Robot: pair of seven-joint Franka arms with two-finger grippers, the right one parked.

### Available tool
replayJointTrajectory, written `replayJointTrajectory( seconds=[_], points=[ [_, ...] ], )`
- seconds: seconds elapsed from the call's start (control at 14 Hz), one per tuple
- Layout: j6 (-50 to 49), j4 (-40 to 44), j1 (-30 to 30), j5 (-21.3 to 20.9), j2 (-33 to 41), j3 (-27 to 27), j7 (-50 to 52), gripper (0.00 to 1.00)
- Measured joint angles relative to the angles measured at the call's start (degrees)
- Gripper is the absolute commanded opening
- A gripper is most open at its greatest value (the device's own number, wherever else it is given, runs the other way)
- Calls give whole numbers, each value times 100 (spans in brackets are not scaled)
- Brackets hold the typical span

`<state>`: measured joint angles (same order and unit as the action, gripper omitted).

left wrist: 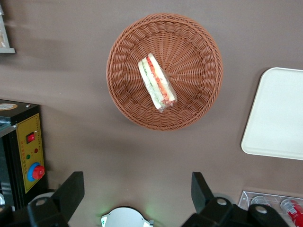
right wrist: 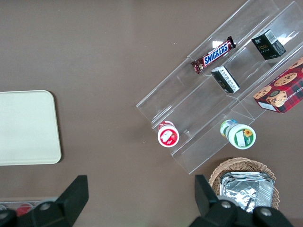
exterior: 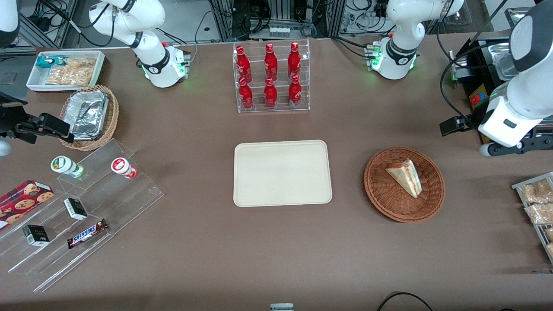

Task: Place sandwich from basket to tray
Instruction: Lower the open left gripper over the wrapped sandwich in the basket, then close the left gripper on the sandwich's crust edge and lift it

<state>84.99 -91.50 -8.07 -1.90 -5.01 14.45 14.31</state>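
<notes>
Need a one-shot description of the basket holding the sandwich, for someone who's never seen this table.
Start at the cream tray mid-table, then look toward the working arm's end: the round reddish-brown wicker basket sits beside it, apart from it. The gripper, fingers open, hovers high above the table near it. Unlike the tan basket of foil containers, it is darker and holds one triangular sandwich.

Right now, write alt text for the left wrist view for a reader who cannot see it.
A triangular sandwich lies in a round reddish-brown wicker basket on a brown table, seen from above by the open gripper, which hangs well clear of it. A cream tray lies beside the basket, with nothing on the part in view.
</notes>
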Motion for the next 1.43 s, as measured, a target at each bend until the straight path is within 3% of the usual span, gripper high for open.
replayJointTrajectory(
  seconds=[0.57,1.07,1.43],
  points=[
    [1276,-1108,1,-2,-115,0,126,100],
    [3391,-2666,77,-2,-323,24,1544,100],
    [3705,-2922,197,-2,-559,32,2725,100]
  ],
)
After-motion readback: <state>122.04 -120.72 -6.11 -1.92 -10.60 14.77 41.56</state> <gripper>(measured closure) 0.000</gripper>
